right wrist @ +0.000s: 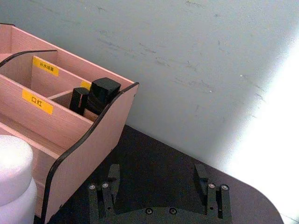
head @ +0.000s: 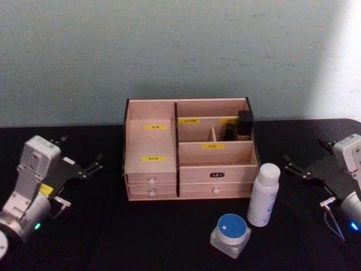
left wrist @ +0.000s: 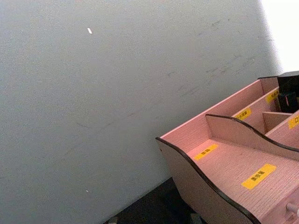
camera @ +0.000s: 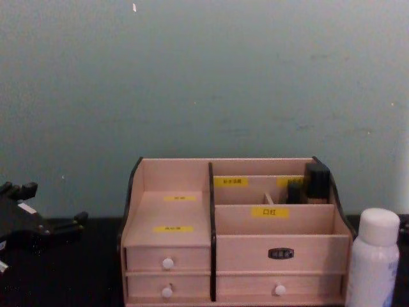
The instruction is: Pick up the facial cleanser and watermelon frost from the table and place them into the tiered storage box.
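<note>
Head view: blue-lidded jar (head: 230,235) sits nearest the robot on the black surface (head: 113,237). It lies inboard of the right hand (head: 302,149) and closer to the robot's body than that hand's fingertips. White bottle (head: 263,195), white cap, stands upright just beyond the jar, between the right hand and the tiered storage box (head: 237,172). It is close beside the box's right front corner; contact not resolvable. Cannot tell which of the two is the cleanser. Right hand is off the box's right side, fingers spread, nothing between them; right wrist view agrees, with the box wall to the left of the fingers. Left hand (head: 84,148) is off the box's left side, fingers likewise spread and empty. Box stands between the two hands, drawers facing the robot. Black items (head: 242,125) stand in its rear compartment on the right hand's side. Grey-green wall (head: 180,51) lies behind.
</note>
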Robot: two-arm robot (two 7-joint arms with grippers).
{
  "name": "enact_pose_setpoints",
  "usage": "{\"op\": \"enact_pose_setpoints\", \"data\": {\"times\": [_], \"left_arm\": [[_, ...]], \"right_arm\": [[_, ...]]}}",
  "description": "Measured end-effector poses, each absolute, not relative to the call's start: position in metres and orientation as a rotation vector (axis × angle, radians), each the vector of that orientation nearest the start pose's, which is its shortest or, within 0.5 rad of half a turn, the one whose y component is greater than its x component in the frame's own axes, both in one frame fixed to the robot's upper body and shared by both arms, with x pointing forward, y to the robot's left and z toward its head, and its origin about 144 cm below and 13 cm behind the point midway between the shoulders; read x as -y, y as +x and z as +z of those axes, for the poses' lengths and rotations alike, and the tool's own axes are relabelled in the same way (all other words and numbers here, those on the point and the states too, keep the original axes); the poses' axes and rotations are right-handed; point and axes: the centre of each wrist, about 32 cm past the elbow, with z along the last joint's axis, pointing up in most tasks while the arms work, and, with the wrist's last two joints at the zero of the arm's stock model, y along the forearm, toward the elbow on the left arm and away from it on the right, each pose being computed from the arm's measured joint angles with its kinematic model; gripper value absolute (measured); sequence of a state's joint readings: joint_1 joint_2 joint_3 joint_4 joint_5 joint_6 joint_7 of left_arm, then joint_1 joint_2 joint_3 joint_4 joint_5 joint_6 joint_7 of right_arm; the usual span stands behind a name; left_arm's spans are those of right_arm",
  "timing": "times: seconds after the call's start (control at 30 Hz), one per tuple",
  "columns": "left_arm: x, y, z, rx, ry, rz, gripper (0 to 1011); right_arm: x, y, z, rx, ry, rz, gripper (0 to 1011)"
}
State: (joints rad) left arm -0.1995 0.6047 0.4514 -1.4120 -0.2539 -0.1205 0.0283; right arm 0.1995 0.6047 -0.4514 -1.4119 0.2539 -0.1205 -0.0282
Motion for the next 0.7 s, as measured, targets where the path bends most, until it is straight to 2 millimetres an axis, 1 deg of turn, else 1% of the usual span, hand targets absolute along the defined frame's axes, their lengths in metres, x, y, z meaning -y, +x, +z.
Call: {"op": "enact_pose_setpoints", "data": {"times": [0.7], "left_arm": [[-0.3097,0.4886,1.1398,0.285,0.304,1.248,1001]], "right_arm": [[0.3097,0.4886,1.1398,0.285,-0.305,-1.248,1003]]}}
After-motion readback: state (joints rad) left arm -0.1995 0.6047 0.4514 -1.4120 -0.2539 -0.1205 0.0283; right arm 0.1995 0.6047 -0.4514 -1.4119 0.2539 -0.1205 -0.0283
